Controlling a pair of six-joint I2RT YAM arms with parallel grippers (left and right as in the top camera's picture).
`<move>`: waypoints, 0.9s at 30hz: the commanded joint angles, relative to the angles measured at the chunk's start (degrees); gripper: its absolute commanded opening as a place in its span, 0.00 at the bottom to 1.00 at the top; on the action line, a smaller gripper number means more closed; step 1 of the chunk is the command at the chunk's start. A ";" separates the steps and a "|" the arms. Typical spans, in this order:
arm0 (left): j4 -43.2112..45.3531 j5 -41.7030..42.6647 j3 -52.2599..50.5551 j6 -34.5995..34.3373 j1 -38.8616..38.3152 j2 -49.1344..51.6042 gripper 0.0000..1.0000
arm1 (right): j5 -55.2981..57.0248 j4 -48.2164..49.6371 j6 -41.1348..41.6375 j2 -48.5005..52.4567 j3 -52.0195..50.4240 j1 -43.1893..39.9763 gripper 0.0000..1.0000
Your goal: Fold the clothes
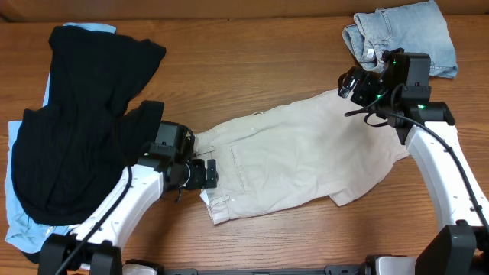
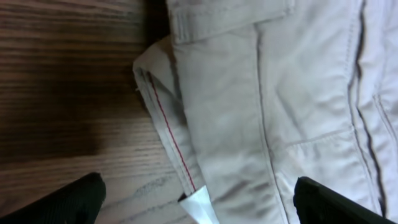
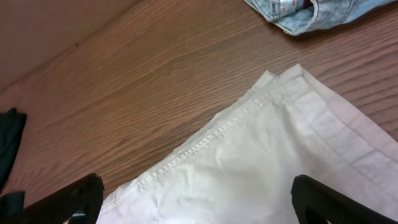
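Here are the khaki shorts [image 1: 298, 156], laid out flat across the middle of the tabletop [image 1: 252, 69], waistband end toward the left arm and leg hems toward the right arm. The cloth runs on a slant, lower at the left and higher at the right, with a few soft creases in it.

The left end effector [image 1: 208, 174] sits right at the waistband edge. In the left wrist view its two dark fingers [image 2: 78, 200] are spread wide, one over bare wood and the other over beige fabric, gripping nothing. Between them lies a folded-over flap with a line of red stitching [image 2: 171, 134] and a small white label [image 2: 200, 210] at its end.

Over to the right end effector [image 1: 348, 82], which hangs above the far corner of a leg hem. Its fingers are parted too, nothing pinched, and the stitched hem corner points away between them. Whether the tips touch the cloth, I can't tell from this angle.

The denim shorts [image 1: 405, 34] lie crumpled at the top right corner, just beyond the right arm and apart from the khaki pair. On the far left a big black garment [image 1: 76, 130] is heaped over a pale-blue garment [image 1: 19, 221], whose edges peek out at the top and bottom.
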 commanded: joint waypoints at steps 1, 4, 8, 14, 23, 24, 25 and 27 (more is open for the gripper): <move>1.92 0.68 -0.44 -2.71 -0.48 3.28 1.00 | -0.28 -0.17 -0.61 -0.22 0.92 -0.11 1.00; 4.07 1.90 -0.44 -2.67 -0.48 5.88 1.00 | -0.28 -0.68 -0.63 -0.22 0.92 -0.11 1.00; 6.45 2.36 -0.44 -2.67 -0.85 8.59 1.00 | -0.04 -1.25 -0.63 -0.24 0.92 -0.11 1.00; 9.73 2.36 -0.44 -2.67 -2.08 10.34 0.83 | 0.09 -1.70 -0.63 -0.22 0.92 -0.11 1.00; 16.24 0.35 -0.44 -2.67 -2.19 10.47 0.41 | 0.09 -3.34 -0.63 -0.22 0.92 -0.11 0.98; 16.72 -0.31 -0.44 -2.67 -2.16 10.47 0.38 | 0.09 -3.50 -0.66 -0.22 0.92 -0.11 0.98; 17.22 -1.42 -0.44 -2.67 -2.08 10.47 0.35 | 0.09 -3.65 -0.63 -0.22 0.92 -0.11 0.98; 17.49 -4.24 -0.31 -2.64 -1.09 10.43 0.20 | 0.07 -4.07 -0.63 -0.24 0.92 -0.11 0.96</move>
